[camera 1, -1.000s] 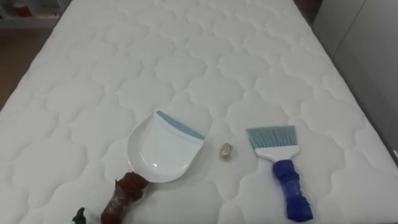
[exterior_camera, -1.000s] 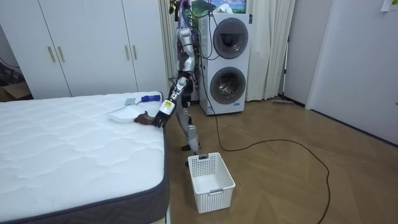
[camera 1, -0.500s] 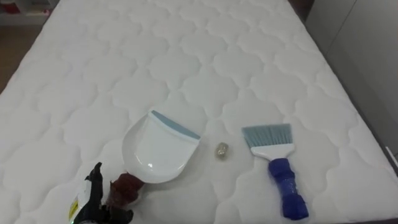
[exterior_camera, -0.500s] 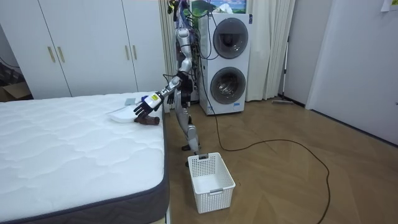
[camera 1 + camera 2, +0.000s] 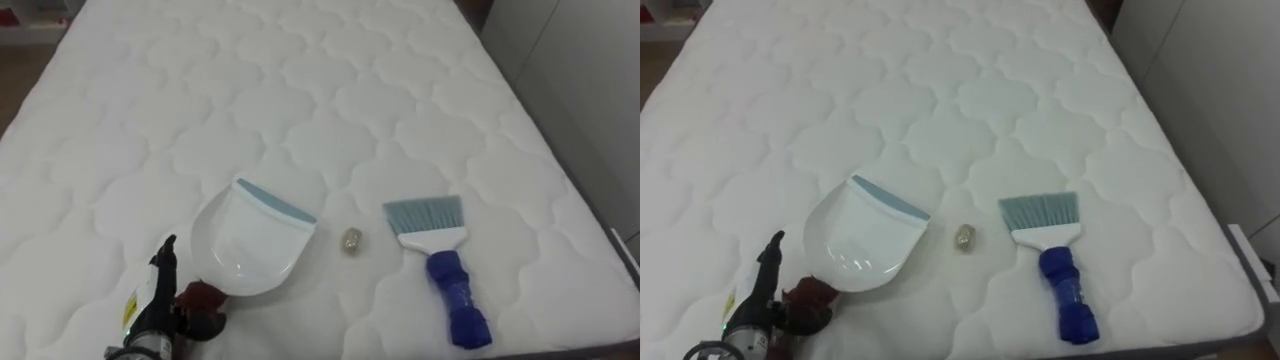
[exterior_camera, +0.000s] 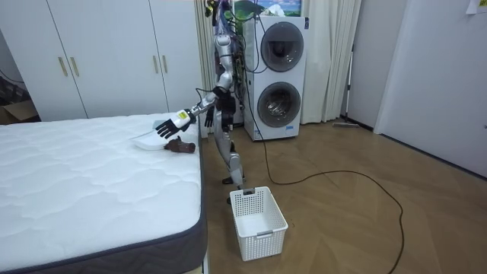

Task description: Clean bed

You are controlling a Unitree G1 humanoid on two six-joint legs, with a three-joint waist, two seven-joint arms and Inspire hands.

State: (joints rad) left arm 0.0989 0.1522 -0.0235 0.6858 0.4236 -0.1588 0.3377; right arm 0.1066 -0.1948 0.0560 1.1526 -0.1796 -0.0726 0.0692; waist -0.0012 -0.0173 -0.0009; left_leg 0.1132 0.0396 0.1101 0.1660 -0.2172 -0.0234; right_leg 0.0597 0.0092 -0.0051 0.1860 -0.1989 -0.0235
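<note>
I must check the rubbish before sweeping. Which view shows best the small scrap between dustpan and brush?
The left eye view: the scrap lies unobstructed between dustpan and brush. The right eye view shows it about equally well; in the room view it is too small to tell.

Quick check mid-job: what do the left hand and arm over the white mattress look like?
The left hand has slim black fingers and a yellow-and-white label on its back. In the room view, the left arm is silvery grey along the forearm and higher up.
</note>
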